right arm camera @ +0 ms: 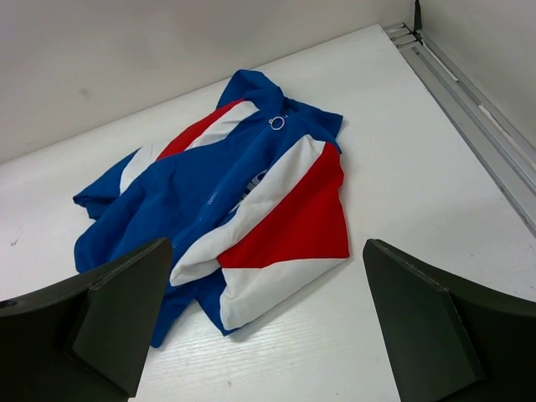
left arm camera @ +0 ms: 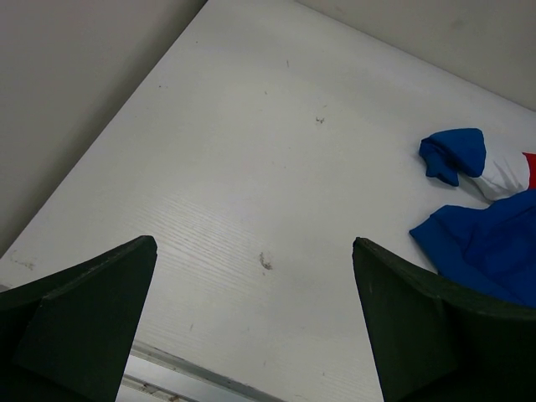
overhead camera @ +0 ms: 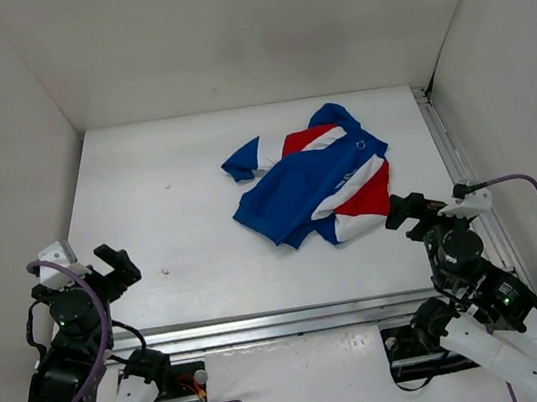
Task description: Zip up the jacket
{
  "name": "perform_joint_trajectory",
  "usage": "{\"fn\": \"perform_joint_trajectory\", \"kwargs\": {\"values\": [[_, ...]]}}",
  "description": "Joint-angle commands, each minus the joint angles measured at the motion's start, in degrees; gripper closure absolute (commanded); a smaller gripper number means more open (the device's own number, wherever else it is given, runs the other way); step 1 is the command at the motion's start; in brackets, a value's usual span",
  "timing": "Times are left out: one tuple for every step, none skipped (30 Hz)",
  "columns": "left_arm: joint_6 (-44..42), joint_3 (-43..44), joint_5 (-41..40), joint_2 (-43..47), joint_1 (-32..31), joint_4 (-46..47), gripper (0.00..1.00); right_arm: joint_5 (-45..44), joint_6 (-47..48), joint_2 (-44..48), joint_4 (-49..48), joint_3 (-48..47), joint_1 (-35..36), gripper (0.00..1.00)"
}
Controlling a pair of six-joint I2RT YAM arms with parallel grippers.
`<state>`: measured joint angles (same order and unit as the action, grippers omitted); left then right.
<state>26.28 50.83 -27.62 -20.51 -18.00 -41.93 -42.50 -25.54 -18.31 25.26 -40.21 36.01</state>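
The jacket (overhead camera: 314,180) lies crumpled on the white table, right of centre: royal blue with red and white panels. In the right wrist view the jacket (right arm camera: 226,209) shows its zipper line and a small ring pull (right arm camera: 275,123) near the collar. My right gripper (overhead camera: 405,211) is open and empty, just right of the jacket's near edge; it also shows in the right wrist view (right arm camera: 268,335). My left gripper (overhead camera: 107,271) is open and empty at the near left, far from the jacket. In the left wrist view (left arm camera: 251,318) only a blue sleeve (left arm camera: 456,155) and a hem corner show.
White walls enclose the table on three sides. A metal rail (overhead camera: 286,320) runs along the near edge and another rail (overhead camera: 455,163) along the right side. A small dark mark (overhead camera: 164,271) is on the table near the left gripper.
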Motion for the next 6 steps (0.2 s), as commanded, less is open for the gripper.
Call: {"fn": "perform_joint_trajectory", "kwargs": {"values": [[0.7,0.2,-1.6,-0.7,0.3,2.6,0.01,-2.2,-0.6,-2.2,-2.8,-1.2,0.4,0.02],[0.8,0.2,-1.6,-0.7,0.3,2.6,0.01,-2.4,-0.6,-2.1,-2.9,-1.3,0.3,0.02],[0.7,0.1,-1.6,-0.8,0.3,2.8,0.01,-2.4,-0.6,-2.0,-2.8,-1.3,0.5,0.02],[0.7,0.2,-1.6,-0.8,0.3,3.0,0.0,-2.4,-0.6,-1.6,-2.8,-1.2,0.4,0.03],[0.7,0.2,-1.6,-0.8,0.3,3.3,0.01,-2.3,-0.6,-1.6,-2.8,-1.1,0.3,0.02],[0.4,0.1,-1.4,-1.3,0.3,3.5,0.01,-2.4,-0.6,-1.4,-2.8,-0.9,0.5,0.02]]}}
